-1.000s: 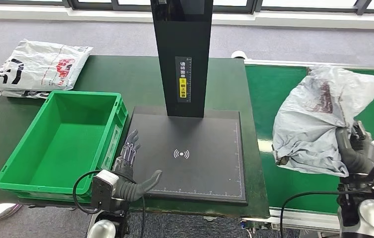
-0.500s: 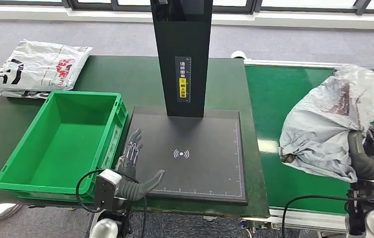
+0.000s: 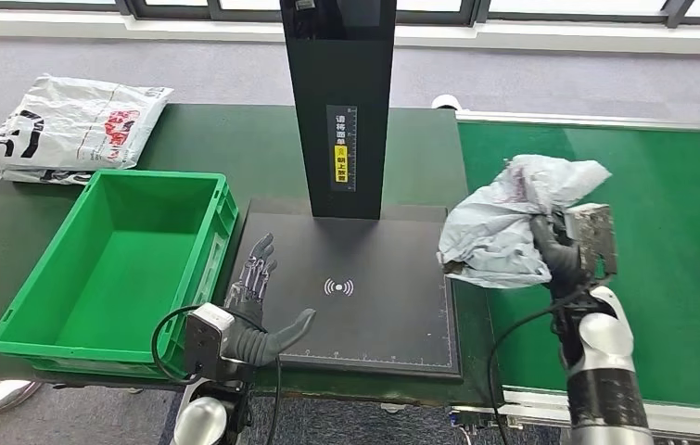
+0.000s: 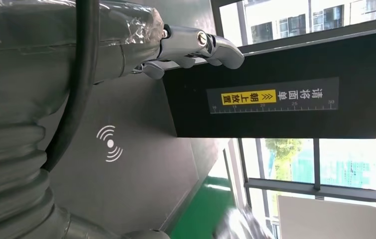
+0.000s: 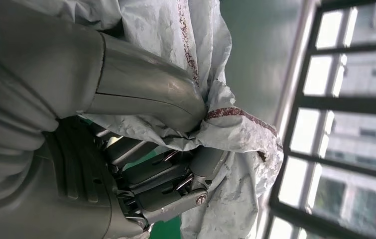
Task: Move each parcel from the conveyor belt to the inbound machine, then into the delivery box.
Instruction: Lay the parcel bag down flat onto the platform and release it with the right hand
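Clutching the crumpled grey parcel (image 3: pixel 503 221), the right hand (image 3: pixel 557 252) holds it while the left hand (image 3: pixel 255 311) stays spread, empty.

Right hand (image 3: pixel 561 252) grips crumpled grey parcel (image 3: pixel 505 222), held over the seam between green conveyor belt (image 3: pixel 661 232) and black inbound machine (image 3: pixel 364 306) platform. Left hand (image 3: pixel 255 311) spread, holds nothing, at platform's left front corner beside green delivery box (image 3: pixel 21 324). White printed bags (image 3: pixel 68 125) lie at far left of the dark table (image 3: pixel 235 139)
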Motion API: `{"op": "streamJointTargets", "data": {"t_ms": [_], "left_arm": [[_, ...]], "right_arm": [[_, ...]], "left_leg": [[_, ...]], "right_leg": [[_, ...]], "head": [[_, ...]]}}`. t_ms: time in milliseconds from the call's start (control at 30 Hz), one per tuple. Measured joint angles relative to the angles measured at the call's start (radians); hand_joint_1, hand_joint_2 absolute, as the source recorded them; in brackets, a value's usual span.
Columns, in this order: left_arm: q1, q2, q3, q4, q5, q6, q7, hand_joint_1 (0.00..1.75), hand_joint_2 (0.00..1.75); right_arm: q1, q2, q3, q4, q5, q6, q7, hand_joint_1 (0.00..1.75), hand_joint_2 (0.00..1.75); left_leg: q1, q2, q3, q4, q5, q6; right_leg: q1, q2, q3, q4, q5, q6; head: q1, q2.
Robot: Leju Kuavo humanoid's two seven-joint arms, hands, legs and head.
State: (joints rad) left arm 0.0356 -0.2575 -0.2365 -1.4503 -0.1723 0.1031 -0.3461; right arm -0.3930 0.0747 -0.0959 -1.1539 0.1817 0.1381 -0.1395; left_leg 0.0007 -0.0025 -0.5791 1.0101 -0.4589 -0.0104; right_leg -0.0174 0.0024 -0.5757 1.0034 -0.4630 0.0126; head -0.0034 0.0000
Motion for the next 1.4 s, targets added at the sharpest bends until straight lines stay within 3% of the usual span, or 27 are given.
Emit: {"op": "streamJointTargets", "data": {"t_ms": [167,333,500,767,900,1067,1400], "left_arm": [[0.003,0.007,0.000,-0.001,0.020,0.020,-0.003,0.00,1.75],[0.003,0.014,0.000,0.002,0.034,0.056,-0.012,0.00,1.75],[0.003,0.019,0.000,0.004,0.042,0.087,-0.016,0.00,1.75],[0.003,0.026,0.000,0.014,0.045,0.117,-0.022,0.00,1.75],[0.003,0.029,0.000,0.017,0.046,0.120,-0.025,0.00,1.75],[-0.006,0.032,0.000,0.023,0.047,0.121,-0.025,0.00,1.75],[-0.001,0.038,0.003,0.017,0.047,0.130,-0.024,0.00,1.75]], "right_arm": [[-0.125,0.048,0.104,0.215,-0.010,0.038,-0.004,1.75,1.75],[-0.183,0.113,0.201,0.314,-0.026,0.090,-0.018,1.75,1.75],[-0.191,0.167,0.322,0.308,-0.101,0.158,0.000,1.75,1.75],[-0.196,0.204,0.507,0.199,-0.233,0.220,0.042,1.75,1.75],[-0.202,0.225,0.575,0.165,-0.293,0.194,0.070,0.01,1.75],[-0.222,0.234,0.618,0.163,-0.353,0.129,0.084,0.00,1.75],[-0.233,0.220,0.626,0.177,-0.352,0.051,0.057,0.00,1.75]], "left_leg": [[0.001,-0.002,-0.001,0.000,0.002,-0.001],[0.001,-0.002,-0.002,0.000,0.002,-0.001],[0.001,-0.002,-0.002,0.000,0.002,-0.001],[0.001,-0.001,-0.003,0.000,0.002,-0.001],[0.001,-0.002,-0.003,0.000,0.002,-0.001],[0.001,-0.002,-0.003,0.000,0.002,-0.001],[0.001,-0.002,-0.003,0.000,0.002,-0.001]], "right_leg": [[0.000,-0.002,0.000,0.001,0.000,0.000],[0.001,-0.002,-0.001,0.001,0.000,0.000],[0.001,-0.002,-0.003,0.001,0.000,-0.001],[0.001,-0.001,-0.003,0.001,0.000,-0.001],[0.001,-0.002,-0.003,0.001,0.000,-0.001],[0.001,-0.002,-0.003,0.001,0.000,-0.001],[0.000,-0.002,-0.004,0.001,0.000,-0.001]], "head": [[0.000,0.000],[0.000,0.000],[0.000,0.000],[0.000,0.000],[0.000,0.000],[0.000,0.000],[0.000,0.000]]}}
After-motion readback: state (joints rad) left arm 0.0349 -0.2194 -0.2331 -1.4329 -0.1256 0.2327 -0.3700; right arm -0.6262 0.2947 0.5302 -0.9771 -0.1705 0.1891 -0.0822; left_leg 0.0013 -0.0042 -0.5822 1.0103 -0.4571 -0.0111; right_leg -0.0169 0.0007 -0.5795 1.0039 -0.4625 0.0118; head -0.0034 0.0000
